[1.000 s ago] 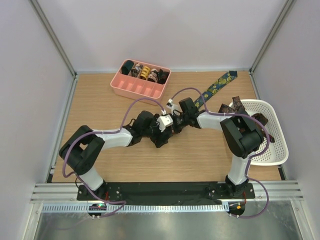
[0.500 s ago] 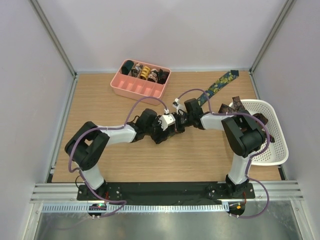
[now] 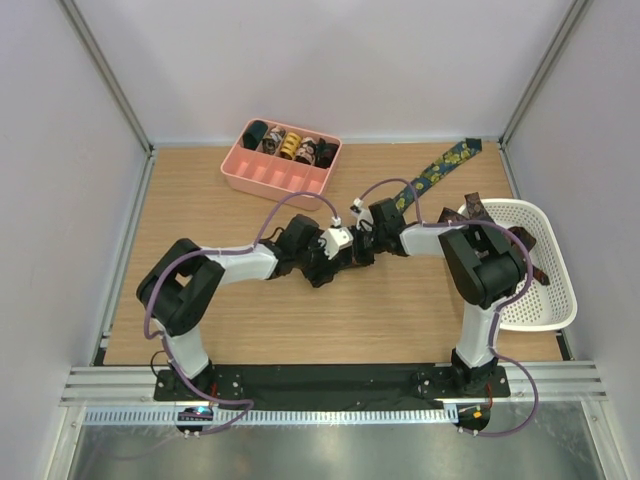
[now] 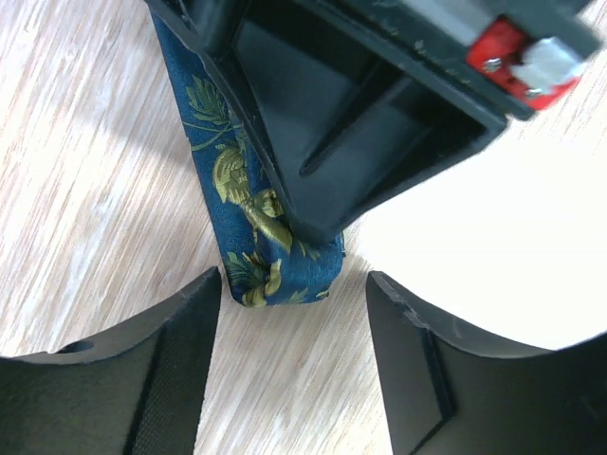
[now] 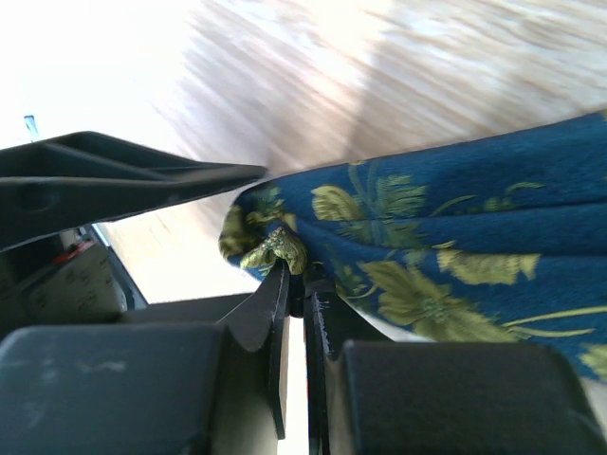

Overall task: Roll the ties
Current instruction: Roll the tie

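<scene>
My right gripper (image 5: 296,281) clamps the folded end of the navy tie (image 4: 248,226) (smooth weave, gold leaf print), right of the pink tray (image 3: 268,186); my left gripper (image 4: 294,286) is spread wide, flanking that end.

Left wrist view: the navy tie (image 4: 248,204) leaves by the top edge. On its right side the black body of the right gripper (image 4: 318,226) covers its edge and a corner of the folded end. Below the tie, both fingers (image 4: 114,379) of the left gripper (image 4: 292,282) are cut by the bottom edge.

Right wrist view: the tie runs off the right edge. The table (image 5: 427,57) above it is blurred and blown out white.

Top view: we lose the tie's near end under both grippers, jaws unreadable there. Coils (image 3: 290,146) in the pink tray (image 3: 262,178), left of the tie, are too small to read. Brown ties (image 3: 475,212) in the white basket (image 3: 555,300), right of it, lie partly under the right arm (image 3: 490,270).
</scene>
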### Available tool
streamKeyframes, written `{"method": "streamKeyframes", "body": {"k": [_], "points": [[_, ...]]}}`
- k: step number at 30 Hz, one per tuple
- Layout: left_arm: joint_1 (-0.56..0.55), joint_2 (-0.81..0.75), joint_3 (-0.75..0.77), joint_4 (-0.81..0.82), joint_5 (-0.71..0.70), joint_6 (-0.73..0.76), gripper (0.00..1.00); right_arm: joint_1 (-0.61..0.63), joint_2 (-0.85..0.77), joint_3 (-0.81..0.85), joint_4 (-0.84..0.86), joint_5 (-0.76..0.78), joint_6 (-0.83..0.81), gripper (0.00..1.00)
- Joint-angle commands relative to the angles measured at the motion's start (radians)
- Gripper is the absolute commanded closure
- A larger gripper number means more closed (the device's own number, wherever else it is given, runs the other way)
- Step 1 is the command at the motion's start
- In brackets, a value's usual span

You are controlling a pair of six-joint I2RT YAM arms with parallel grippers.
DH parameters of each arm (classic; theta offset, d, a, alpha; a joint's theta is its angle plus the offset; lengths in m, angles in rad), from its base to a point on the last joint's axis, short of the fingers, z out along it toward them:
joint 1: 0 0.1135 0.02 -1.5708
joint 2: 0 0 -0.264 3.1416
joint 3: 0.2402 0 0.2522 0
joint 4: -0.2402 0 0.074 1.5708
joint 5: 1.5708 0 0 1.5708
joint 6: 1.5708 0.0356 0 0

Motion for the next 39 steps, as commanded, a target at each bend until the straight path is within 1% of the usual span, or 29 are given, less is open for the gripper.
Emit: {"method": "streamKeyframes", "body": {"k": [1, 8, 11, 14, 16, 18, 22, 27, 35, 39], "points": [[0.0, -0.041, 0.008, -0.018, -0.006, -0.018, 0.35, -0.008, 0.035, 0.03, -0.039, 0.087, -0.037, 0.99], [0.003, -0.061, 0.045, -0.021, -0.034, -0.04, 0.29, -0.01, 0.046, 0.053, -0.096, 0.136, -0.07, 0.99], [0.017, -0.075, 0.063, -0.021, -0.032, -0.041, 0.27, -0.01, 0.041, 0.062, -0.117, 0.128, -0.081, 0.99], [0.032, -0.087, 0.074, -0.021, -0.023, -0.009, 0.24, -0.01, 0.042, 0.071, -0.128, 0.121, -0.087, 0.99], [0.038, -0.086, 0.094, -0.047, 0.01, 0.012, 0.21, -0.008, 0.041, 0.076, -0.132, 0.105, -0.087, 0.99], [0.04, -0.061, 0.135, -0.075, 0.017, 0.037, 0.2, -0.008, 0.039, 0.08, -0.134, 0.099, -0.086, 0.99], [0.041, 0.011, 0.212, -0.159, 0.06, 0.075, 0.21, -0.01, 0.038, 0.087, -0.142, 0.092, -0.083, 0.99], [0.04, 0.046, 0.229, -0.181, 0.112, 0.097, 0.21, -0.007, 0.049, 0.093, -0.132, 0.073, -0.071, 0.99], [0.031, 0.084, 0.212, -0.194, 0.118, 0.126, 0.26, -0.017, 0.065, 0.087, -0.088, 0.015, -0.031, 0.99], [0.024, 0.104, 0.218, -0.193, 0.087, 0.141, 0.29, -0.033, 0.07, 0.071, -0.036, -0.034, 0.002, 0.99]]}}
